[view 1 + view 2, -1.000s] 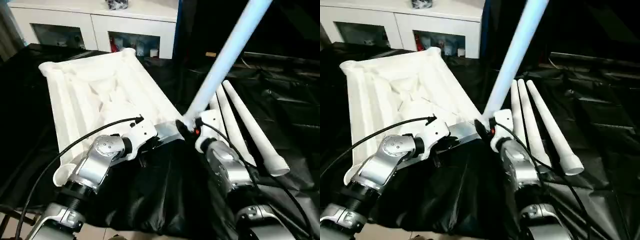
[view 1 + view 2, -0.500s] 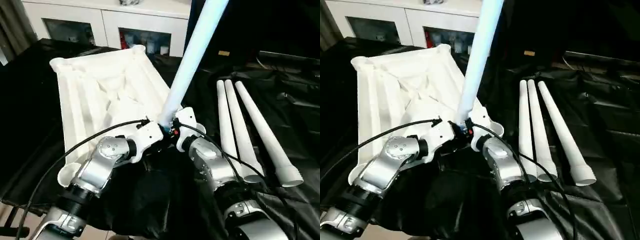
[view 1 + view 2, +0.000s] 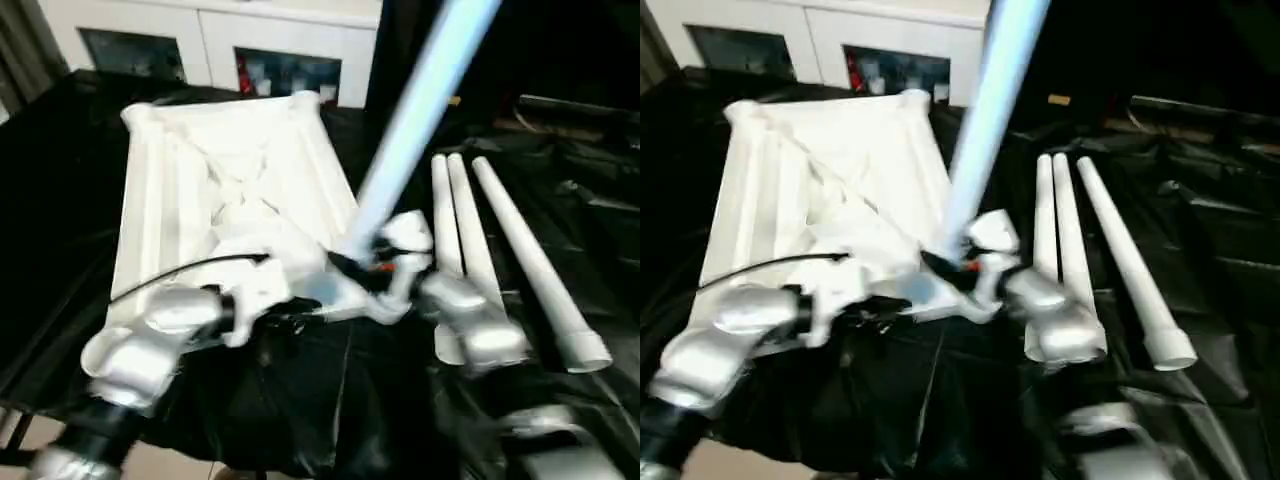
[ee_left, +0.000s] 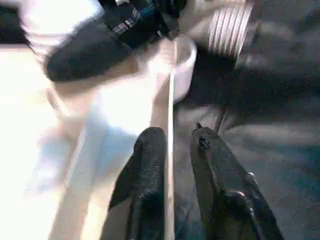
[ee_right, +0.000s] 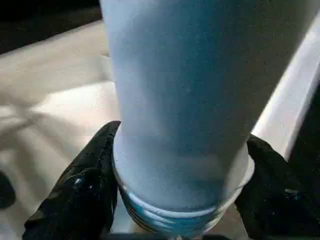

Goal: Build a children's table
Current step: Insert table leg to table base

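While my right gripper [image 5: 180, 170] clasped one leg [image 3: 415, 120] near its threaded end, the tabletop [image 3: 215, 190] lay ribbed side up on the black sheet [image 3: 600, 230].
I held that leg tilted over the tabletop's near corner; my left gripper [image 4: 172, 145], fingers slightly parted, straddled the tabletop's rim. Three legs [image 3: 500, 250] lay just right.

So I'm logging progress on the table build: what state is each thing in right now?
Tabletop: upside down on the black sheet, ribbed underside up.
Held leg: tilted, threaded end down at the tabletop's near corner.
Three spare legs: lying side by side on the sheet.
Right pincer: shut on the held leg near its threads.
Left pincer: at the tabletop's edge, fingers slightly apart.
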{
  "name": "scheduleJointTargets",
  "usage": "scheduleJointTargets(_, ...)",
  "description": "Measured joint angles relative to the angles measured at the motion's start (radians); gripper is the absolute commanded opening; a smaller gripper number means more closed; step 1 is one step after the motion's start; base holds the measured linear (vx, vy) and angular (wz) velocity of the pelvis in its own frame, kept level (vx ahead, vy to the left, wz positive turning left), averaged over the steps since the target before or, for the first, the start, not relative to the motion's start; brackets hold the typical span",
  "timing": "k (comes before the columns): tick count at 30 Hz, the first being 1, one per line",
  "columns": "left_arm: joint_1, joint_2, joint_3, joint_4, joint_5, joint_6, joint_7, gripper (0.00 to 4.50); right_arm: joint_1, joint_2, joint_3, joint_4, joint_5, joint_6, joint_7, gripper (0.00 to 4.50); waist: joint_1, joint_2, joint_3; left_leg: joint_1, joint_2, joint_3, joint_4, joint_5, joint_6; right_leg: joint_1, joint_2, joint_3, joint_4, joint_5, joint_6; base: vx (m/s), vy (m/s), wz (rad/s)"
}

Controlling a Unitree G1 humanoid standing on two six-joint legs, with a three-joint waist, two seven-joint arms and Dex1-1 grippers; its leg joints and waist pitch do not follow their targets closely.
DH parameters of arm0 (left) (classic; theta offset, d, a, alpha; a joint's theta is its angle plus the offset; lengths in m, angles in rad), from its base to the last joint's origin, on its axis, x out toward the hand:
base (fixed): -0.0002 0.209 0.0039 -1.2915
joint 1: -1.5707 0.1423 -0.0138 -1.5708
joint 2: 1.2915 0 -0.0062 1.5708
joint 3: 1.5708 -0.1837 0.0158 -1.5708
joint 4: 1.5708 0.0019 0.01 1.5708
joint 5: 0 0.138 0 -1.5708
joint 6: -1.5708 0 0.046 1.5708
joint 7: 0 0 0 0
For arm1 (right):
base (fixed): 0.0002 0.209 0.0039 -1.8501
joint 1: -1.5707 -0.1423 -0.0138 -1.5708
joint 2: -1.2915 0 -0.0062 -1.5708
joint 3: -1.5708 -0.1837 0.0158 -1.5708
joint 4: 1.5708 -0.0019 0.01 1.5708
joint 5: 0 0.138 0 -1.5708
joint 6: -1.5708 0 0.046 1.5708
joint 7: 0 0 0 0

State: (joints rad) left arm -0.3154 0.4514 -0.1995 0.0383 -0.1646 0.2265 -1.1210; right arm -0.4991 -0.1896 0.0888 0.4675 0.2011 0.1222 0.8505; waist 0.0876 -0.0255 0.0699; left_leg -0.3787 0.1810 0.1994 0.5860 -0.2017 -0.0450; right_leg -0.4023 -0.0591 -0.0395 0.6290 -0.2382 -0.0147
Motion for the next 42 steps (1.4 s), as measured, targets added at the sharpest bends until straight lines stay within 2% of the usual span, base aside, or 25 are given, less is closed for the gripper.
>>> scheduleJointTargets(3, -0.037, -0.007, 0.09, -0.034, -0.126, 0.095, -0.027, 1.46, 0.016, -0.055, 0.003, -0.08, 0.051, 0.054, 0.102, 2.74, 0.003, 0.0, 0.0, -0.002, 0.005, 0.001, 0.009, 0.001, -0.001, 0.0, 0.001, -0.002, 0.005, 0.001, 0.0, 0.0, 0.0, 0.0)
scheduleJointTargets(7, -0.102, -0.038, 0.167, -0.039, -0.241, 0.175, -0.01, 1.82, 0.045, -0.104, 0.028, -0.147, 0.093, 0.121, 0.21, 2.74, 0.005, 0.0, 0.0, -0.002, 0.008, 0.002, 0.018, 0.001, -0.002, 0.001, 0.0, -0.002, 0.013, 0.002, 0.0, -0.039, -0.002, 0.01)
scheduleJointTargets(13, -0.185, -0.1, 0.192, -0.032, -0.375, 0.313, 0.003, 2.35, 0.088, -0.18, 0.093, -0.3, 0.172, 0.252, 0.36, 2.74, 0.014, -0.001, 0.0, -0.002, 0.008, 0.002, 0.019, 0.007, -0.006, 0.002, 0.0, -0.003, 0.016, 0.006, 0.0, 0.0, 0.0, 0.0)
scheduleJointTargets(19, -0.202, -0.125, 0.159, -0.052, -0.493, 0.466, -0.048, 2.85, 0.115, -0.213, 0.155, -0.347, 0.185, 0.321, 0.426, 2.74, 0.016, -0.002, 0.0, -0.001, 0.009, 0.001, 0.018, 0.01, -0.007, 0.001, 0.0, -0.004, 0.018, 0.006, 0.0, 0.0, 0.0, 0.0)
scheduleJointTargets(23, -0.203, -0.116, 0.153, -0.08, -0.57, 0.568, -0.058, 3.3, 0.124, -0.235, 0.169, -0.393, 0.196, 0.352, 0.452, 2.74, 0.017, -0.002, 0.0, -0.001, 0.009, 0.001, 0.018, 0.012, -0.003, 0.001, 0.0, -0.004, 0.018, 0.006, 0.0, 0.0, 0.0, 0.0)
scheduleJointTargets(24, -0.204, -0.116, 0.154, -0.086, -0.596, 0.602, -0.058, 3.3, 0.126, -0.245, 0.176, -0.406, 0.198, 0.357, 0.461, 2.74, 0.017, -0.002, 0.0, -0.001, 0.008, 0.001, 0.019, 0.012, -0.003, 0.001, 0.0, -0.004, 0.018, 0.006, 0.0, 0.0, 0.0, 0.0)
scheduleJointTargets(27, -0.204, -0.131, 0.146, -0.098, -0.604, 0.625, -0.049, 3.64, 0.134, -0.267, 0.18, -0.424, 0.199, 0.368, 0.47, 2.74, 0.023, -0.002, -0.001, -0.001, 0.008, 0.001, 0.019, 0.012, -0.003, 0.002, 0.0, -0.004, 0.018, 0.006, 0.0, 0.0, 0.0, 0.0)
scheduleJointTargets(31, -0.204, -0.167, 0.089, -0.101, -0.541, 0.558, -0.015, 3.97, 0.141, -0.279, 0.213, -0.424, 0.176, 0.378, 0.466, 2.74, 0.028, -0.002, -0.001, -0.001, 0.008, 0.0, 0.02, 0.013, -0.002, 0.003, 0.0, -0.004, 0.018, 0.008, 0.0, 0.0, 0.0, 0.0)
scheduleJointTargets(33, -0.204, -0.199, 0.058, -0.1, -0.508, 0.52, 0.014, 3.47, 0.141, -0.274, 0.229, -0.424, 0.164, 0.378, 0.459, 2.74, 0.027, -0.002, -0.001, -0.001, 0.009, 0.0, 0.02, 0.014, -0.002, 0.003, 0.0, -0.004, 0.018, 0.009, 0.0, 0.0, 0.0, 0.0)
scheduleJointTargets(36, -0.205, -0.208, 0.053, -0.092, -0.485, 0.496, 0.053, 3.51, 0.141, -0.277, 0.232, -0.424, 0.16, 0.378, 0.452, 2.74, 0.023, -0.002, -0.001, 0.0, 0.009, 0.0, 0.02, 0.014, -0.003, 0.003, 0.0, -0.004, 0.018, 0.011, 0.0, 0.0, 0.0, 0.0)
scheduleJointTargets(37, -0.207, -0.214, 0.058, -0.083, -0.483, 0.493, 0.066, 3.29, 0.141, -0.279, 0.232, -0.424, 0.16, 0.378, 0.448, 2.74, 0.022, -0.002, -0.001, 0.0, 0.009, 0.0, 0.02, 0.015, -0.003, 0.003, 0.0, -0.004, 0.018, 0.011, 0.0, 0.0, 0.0, 0.0)
scheduleJointTargets(42, -0.208, -0.236, 0.111, -0.077, -0.523, 0.506, 0.083, 2.89, 0.141, -0.279, 0.232, -0.424, 0.16, 0.378, 0.441, 2.74, 0.025, -0.001, -0.001, 0.0, 0.009, 0.0, 0.021, 0.015, -0.004, 0.004, 0.0, -0.004, 0.018, 0.013, 0.0, 0.0, 0.0, 0.0)
